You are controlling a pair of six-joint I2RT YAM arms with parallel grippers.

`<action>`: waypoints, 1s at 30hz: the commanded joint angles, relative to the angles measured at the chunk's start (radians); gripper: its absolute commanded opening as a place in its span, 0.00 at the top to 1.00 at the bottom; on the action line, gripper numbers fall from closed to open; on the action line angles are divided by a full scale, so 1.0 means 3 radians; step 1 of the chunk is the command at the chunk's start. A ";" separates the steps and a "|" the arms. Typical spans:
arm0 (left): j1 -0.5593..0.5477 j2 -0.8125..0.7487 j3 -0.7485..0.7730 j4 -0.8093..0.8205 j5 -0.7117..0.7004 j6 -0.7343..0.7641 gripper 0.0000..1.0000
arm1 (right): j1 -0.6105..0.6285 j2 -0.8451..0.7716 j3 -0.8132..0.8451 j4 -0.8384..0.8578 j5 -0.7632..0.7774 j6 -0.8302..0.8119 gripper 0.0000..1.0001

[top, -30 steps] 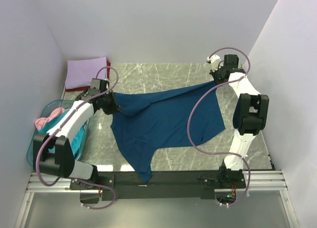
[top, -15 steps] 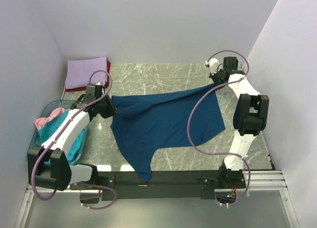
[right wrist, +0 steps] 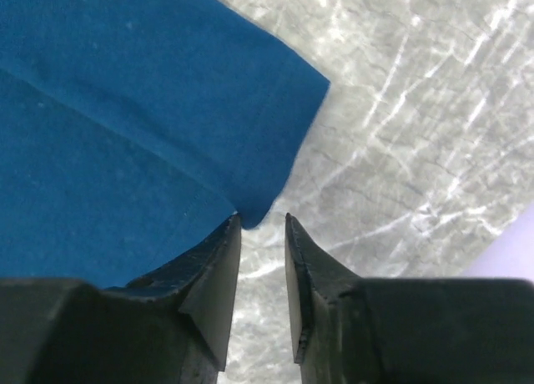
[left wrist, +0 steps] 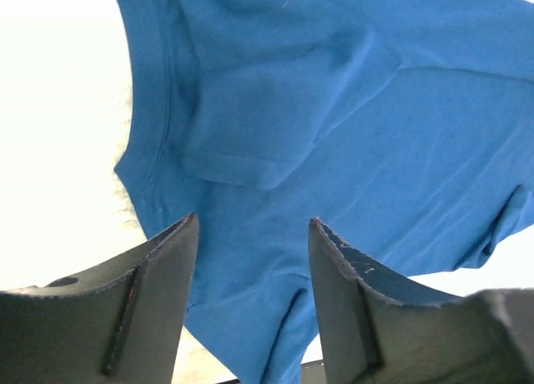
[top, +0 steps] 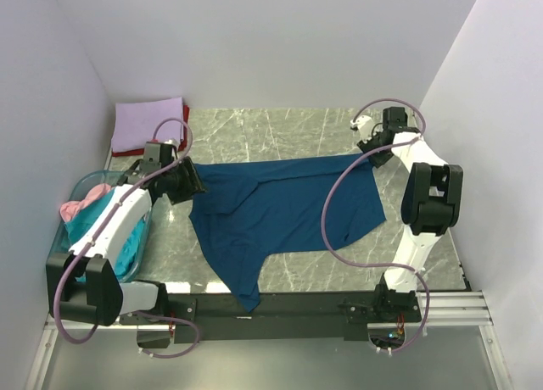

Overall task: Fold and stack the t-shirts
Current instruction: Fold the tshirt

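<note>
I am letting go of the dark blue t-shirt (top: 280,208) with both arms. A second ago I was pinching its two far corners with both jaws clamped and holding that edge stretched above the table (top: 297,127). Now that edge is lying flat on the marble in a nearly straight line between my two grippers. My left gripper (left wrist: 250,225) is standing wide apart with nothing pinched between its fingers (left wrist: 158,275). In its wrist view the blue cloth is spreading out just ahead of them, with a hemmed band curving down its left side. From above, this gripper (top: 188,180) is sitting at the shirt's left corner, having shifted slightly toward my base. My right gripper (right wrist: 263,219) is parted only narrowly, and its gap is showing bare marble. The shirt's hemmed corner is lying just in front of one fingertip, and I cannot tell whether it is touching. Seen from above, that gripper (top: 366,146) is resting at the far right corner. The shirt's near end is draping over the table's front edge, just as before. The lavender t-shirt (top: 148,123) is lying folded in the far left corner on the red one (top: 186,117). The pink one (top: 75,208) and the teal one (top: 85,225) are sitting in the basket (top: 85,180).
</note>
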 commanded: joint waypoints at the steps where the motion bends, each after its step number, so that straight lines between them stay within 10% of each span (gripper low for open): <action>1: 0.0008 -0.0135 0.0295 -0.0078 0.0008 0.0299 0.39 | -0.0043 -0.0318 0.0261 -0.0210 -0.0019 0.0064 0.64; 15: 0.0034 0.1510 0.0969 0.0096 0.0544 0.1138 0.72 | 0.0197 -0.0170 0.0114 -0.1229 -0.0127 0.0258 0.73; 30: 0.0197 0.2850 0.2033 0.0076 0.0340 0.1153 0.76 | 0.0228 0.0807 0.0742 -0.1167 0.0211 0.0575 0.75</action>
